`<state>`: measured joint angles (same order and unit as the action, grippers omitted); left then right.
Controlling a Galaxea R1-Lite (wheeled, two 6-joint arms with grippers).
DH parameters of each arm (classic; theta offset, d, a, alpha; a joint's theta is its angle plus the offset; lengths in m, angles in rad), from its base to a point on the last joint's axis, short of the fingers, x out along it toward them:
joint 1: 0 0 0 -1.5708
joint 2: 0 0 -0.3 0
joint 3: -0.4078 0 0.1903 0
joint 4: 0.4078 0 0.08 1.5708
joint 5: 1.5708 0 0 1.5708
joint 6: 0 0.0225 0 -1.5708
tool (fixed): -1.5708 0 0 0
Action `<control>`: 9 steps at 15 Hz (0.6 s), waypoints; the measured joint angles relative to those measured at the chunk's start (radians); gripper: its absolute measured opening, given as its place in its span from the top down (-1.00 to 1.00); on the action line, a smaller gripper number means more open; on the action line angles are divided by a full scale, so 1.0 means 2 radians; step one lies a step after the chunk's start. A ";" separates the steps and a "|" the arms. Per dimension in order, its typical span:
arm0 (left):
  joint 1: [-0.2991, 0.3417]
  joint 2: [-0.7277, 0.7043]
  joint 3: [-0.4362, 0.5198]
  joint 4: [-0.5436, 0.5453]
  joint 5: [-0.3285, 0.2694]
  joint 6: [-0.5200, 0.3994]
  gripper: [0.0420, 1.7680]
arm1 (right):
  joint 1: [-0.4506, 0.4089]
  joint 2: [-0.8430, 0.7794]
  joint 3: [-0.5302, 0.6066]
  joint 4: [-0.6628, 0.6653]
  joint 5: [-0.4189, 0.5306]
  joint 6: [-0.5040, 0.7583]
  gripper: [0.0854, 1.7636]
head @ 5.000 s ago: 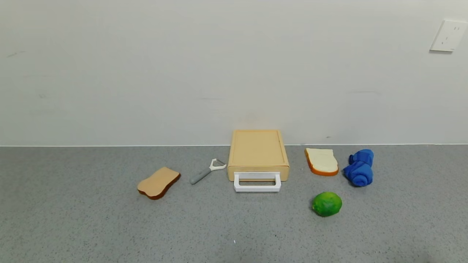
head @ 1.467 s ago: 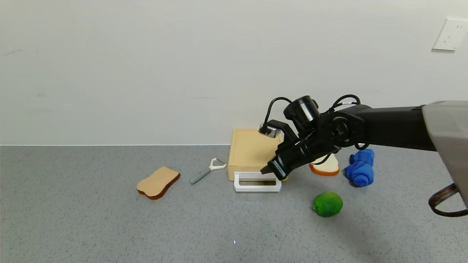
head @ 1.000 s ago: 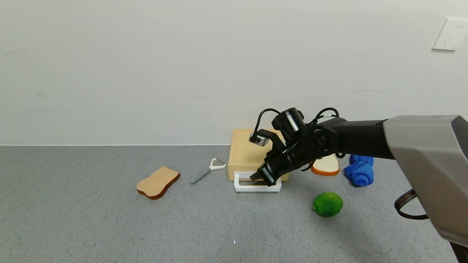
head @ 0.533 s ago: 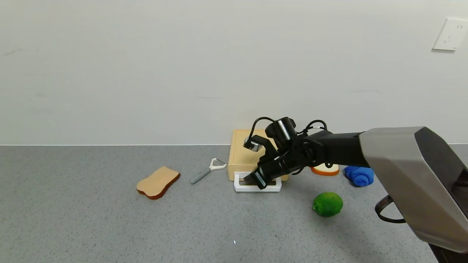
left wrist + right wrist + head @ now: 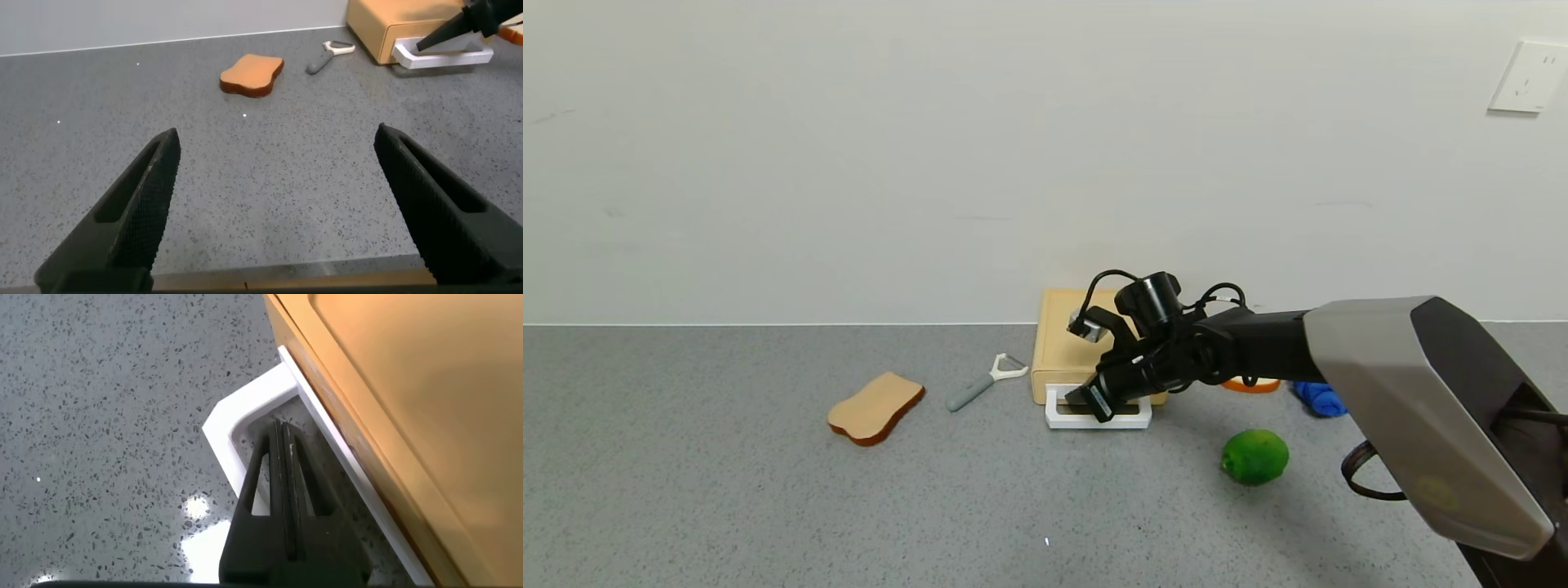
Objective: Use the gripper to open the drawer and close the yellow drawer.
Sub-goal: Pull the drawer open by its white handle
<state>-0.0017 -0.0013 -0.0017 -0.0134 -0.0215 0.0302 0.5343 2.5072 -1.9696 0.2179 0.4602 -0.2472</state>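
the right pincer (image 5: pixel 1086 402) has been brought in from the robot's right over the last seconds and lowered, step by step, until its tips sit inside the loop of the white handle (image 5: pixel 1098 420). five seconds ago no arm was in the head view at all. in the right wrist view the two fingers (image 5: pixel 282 469) are seen pressed together with no gap, pointing down into the handle's opening near one corner; nothing is clamped between them. the closed tips are judged to be meant as a hook behind the handle's front bar, so the opening pull has not yet begun.

the drawer (image 5: pixel 1086 347) is unchanged in place against the earlier pictures: it sits on the grey surface (image 5: pixel 727 506) toward the back, close to the wall, between the peeler (image 5: pixel 985 382) and the white bread slice (image 5: pixel 1250 384), the latter now mostly hidden by the arm. the tray appears fully shut, its front flush with the box.

the drawer's long axis runs from the wall toward the robot; the handle end faces the robot. a pull straight along that axis is judged necessary.

the left pincer (image 5: pixel 286 204) is held apart from the work, well up over the surface, with its fingers spread wide.
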 joint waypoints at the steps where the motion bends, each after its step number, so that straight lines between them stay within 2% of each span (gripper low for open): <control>1: 0.000 0.000 0.000 0.000 0.000 0.000 -0.94 | 0.000 0.001 0.000 0.000 0.000 -0.001 0.96; 9: 0.000 0.000 0.000 0.000 0.000 0.000 -0.94 | 0.003 0.008 -0.004 0.003 -0.004 -0.003 0.96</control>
<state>-0.0017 -0.0013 -0.0017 -0.0134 -0.0211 0.0306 0.5406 2.5223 -1.9766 0.2232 0.4530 -0.2523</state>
